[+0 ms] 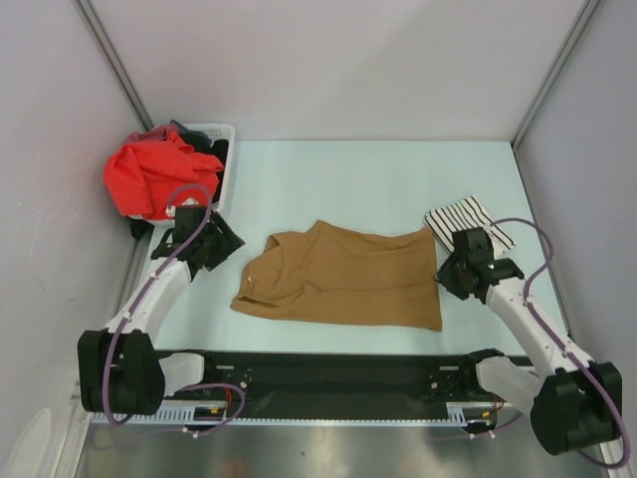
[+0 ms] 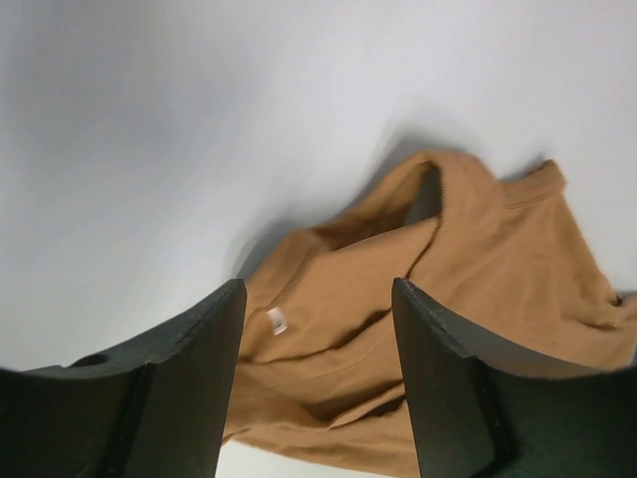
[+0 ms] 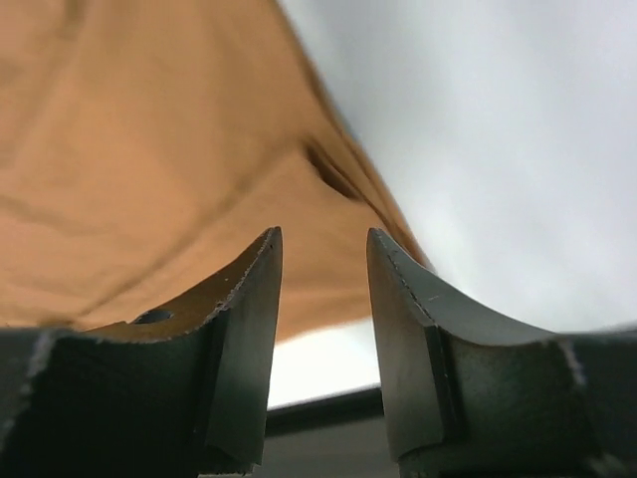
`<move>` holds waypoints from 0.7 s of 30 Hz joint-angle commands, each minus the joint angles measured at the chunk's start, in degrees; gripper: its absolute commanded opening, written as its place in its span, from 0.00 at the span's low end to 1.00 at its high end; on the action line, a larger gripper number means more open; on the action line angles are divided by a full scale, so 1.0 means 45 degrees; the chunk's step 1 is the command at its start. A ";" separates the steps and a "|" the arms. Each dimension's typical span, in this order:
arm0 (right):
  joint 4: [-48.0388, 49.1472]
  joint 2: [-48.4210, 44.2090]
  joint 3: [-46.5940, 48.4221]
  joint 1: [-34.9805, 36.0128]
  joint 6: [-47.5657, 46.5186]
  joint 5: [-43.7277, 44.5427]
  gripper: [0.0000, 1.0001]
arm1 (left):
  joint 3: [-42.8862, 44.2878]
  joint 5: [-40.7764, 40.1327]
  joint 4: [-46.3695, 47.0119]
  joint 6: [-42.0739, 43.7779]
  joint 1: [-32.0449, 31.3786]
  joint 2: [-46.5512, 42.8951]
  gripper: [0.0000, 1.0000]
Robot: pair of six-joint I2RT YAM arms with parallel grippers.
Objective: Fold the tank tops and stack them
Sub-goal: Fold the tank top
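The tan tank top (image 1: 343,279) lies spread out on the table (image 1: 348,179), right between my two grippers. Its neck end is a bit bunched up and points toward my left gripper (image 1: 212,244). Its straight edge is next to my right gripper (image 1: 456,271). My left gripper is just beside the neck end and is not touching it. Its two fingers (image 2: 179,378) are spread apart with nothing held between them. In my left wrist camera I see the tan cloth in front of them, with a small white label (image 2: 277,321) showing near the neck. My right gripper sits at the tan top's straight edge. Its fingers (image 3: 244,329) are apart too, with nothing pinched. The tan cloth fills the view just past them, mostly on the left. I cannot tell if those fingers touch the cloth. The striped tank top (image 1: 468,221), white with thin black lines, lies in a small bundle just behind my right gripper, close to the tan top's far corner. Behind my left gripper stands a white basket (image 1: 221,139). A red cloth (image 1: 149,177) and something dark are piled in it, and the red cloth hangs over its side.
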 commanded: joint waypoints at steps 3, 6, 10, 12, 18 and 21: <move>0.2958 0.2690 0.1544 0.0027 -0.1782 0.0121 0.47 | 0.1252 0.1579 0.2353 0.1052 -0.0459 0.1562 0.69; 0.3661 0.4658 0.2462 -0.0421 -0.1783 -0.0462 0.51 | 0.1857 0.1931 0.2999 0.1131 -0.0771 0.2890 0.71; 0.4697 0.6637 0.3203 -0.1007 -0.1627 -0.0973 0.48 | 0.2561 0.2575 0.3370 0.1150 -0.0830 0.4395 0.70; 0.4893 0.7533 0.3420 -0.1320 -0.1627 -0.0952 0.47 | 0.2913 0.2655 0.3390 0.1247 -0.0889 0.4923 0.70; 0.5966 0.9138 0.4045 -0.2629 -0.1568 -0.1498 0.50 | 0.3753 0.2538 0.3059 0.1677 -0.1026 0.5783 0.70; 0.6280 0.9959 0.4533 -0.3720 -0.1509 -0.1889 0.57 | 0.3988 0.2771 0.3136 0.1717 -0.1007 0.6193 0.70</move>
